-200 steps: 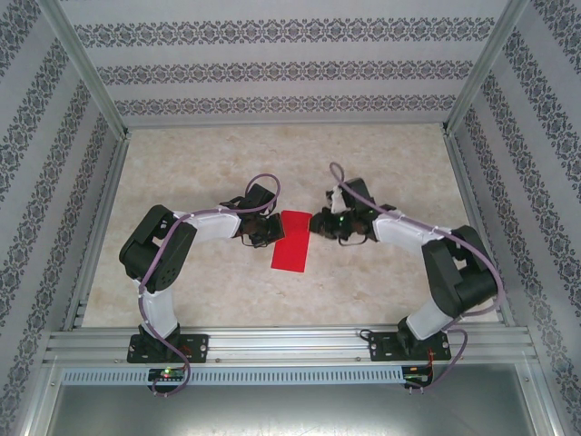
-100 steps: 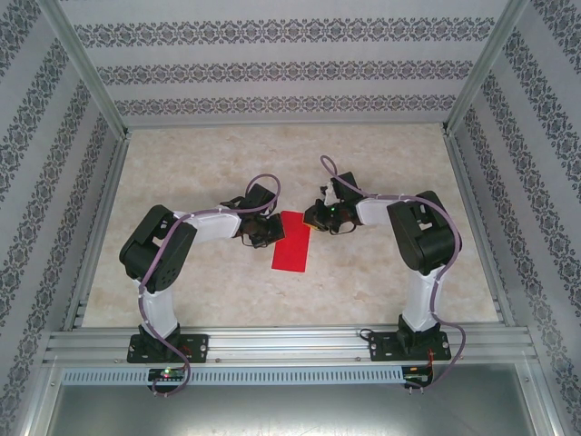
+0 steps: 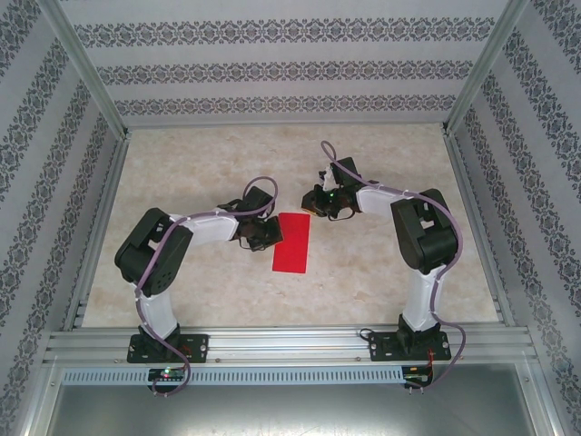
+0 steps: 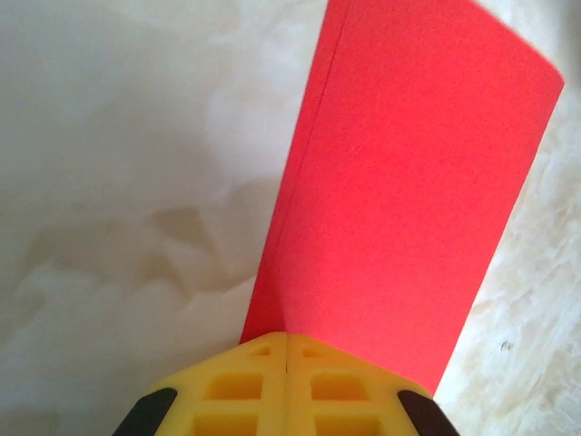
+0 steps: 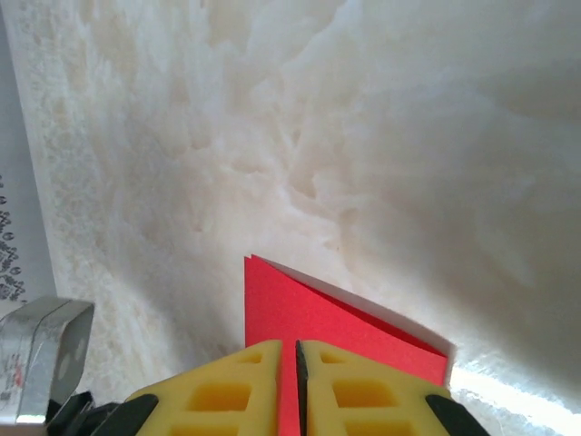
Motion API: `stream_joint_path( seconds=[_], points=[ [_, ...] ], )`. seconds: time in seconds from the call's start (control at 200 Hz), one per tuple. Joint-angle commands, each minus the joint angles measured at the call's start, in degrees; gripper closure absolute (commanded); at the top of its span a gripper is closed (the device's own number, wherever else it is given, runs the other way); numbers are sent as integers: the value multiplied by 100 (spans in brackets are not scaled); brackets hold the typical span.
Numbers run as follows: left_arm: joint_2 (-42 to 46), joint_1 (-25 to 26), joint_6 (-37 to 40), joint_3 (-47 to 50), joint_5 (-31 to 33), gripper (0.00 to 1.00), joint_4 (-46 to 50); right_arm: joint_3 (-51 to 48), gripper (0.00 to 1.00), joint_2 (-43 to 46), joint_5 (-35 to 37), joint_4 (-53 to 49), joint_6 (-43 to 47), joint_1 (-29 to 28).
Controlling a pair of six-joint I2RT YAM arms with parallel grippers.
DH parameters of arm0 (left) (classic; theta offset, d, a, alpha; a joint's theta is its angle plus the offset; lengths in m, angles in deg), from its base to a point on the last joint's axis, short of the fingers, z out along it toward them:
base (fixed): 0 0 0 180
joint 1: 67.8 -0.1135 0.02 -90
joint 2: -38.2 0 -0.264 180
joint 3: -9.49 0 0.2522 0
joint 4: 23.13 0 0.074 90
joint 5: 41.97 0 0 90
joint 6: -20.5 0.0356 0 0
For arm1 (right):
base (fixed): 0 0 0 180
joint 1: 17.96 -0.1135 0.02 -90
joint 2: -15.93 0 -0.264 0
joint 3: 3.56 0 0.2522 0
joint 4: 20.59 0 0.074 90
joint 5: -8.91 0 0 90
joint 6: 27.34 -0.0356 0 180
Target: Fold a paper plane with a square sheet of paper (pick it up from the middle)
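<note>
Nearest me, my left end effector [image 3: 265,234] is closed, its tips meeting at the left edge of the red paper [image 3: 291,242], which lies folded into a strip in the middle of the surface [image 3: 381,163]. Beyond it, my right end effector [image 3: 318,204] is nearly closed at the far corner; I cannot tell whether it pinches. The paper looks light, thin, slippery and easily creased, so I judge it best taken by an edge, midway along.
</note>
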Motion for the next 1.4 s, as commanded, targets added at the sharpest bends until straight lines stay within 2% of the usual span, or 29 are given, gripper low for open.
stream_joint_path(
  seconds=[0.0,0.1,0.2,0.26,0.445,0.679,0.934,1.394],
  points=[
    [635,69,-83,126,211,89,154,40,86,-88,170,-405,165,-119],
    [1231,47,-31,311,811,77,303,-90,85,385,494,-602,254,-225],
    [1582,-38,29,427,1188,73,510,-520,82,924,1011,-605,202,-394],
    [1651,-108,48,492,1229,70,550,-819,82,1130,1022,-424,74,-526],
    [1582,-196,98,591,985,65,408,-1521,75,1515,1193,-281,-202,-950],
    [1101,-229,227,363,437,59,293,-2089,72,1696,1178,-50,-441,-1044],
    [629,-248,405,119,-4,56,276,-2093,71,1783,1134,-8,-418,-1055],
    [433,-301,423,54,-153,57,269,-2109,72,1482,941,284,-515,-1090]
  ],
)
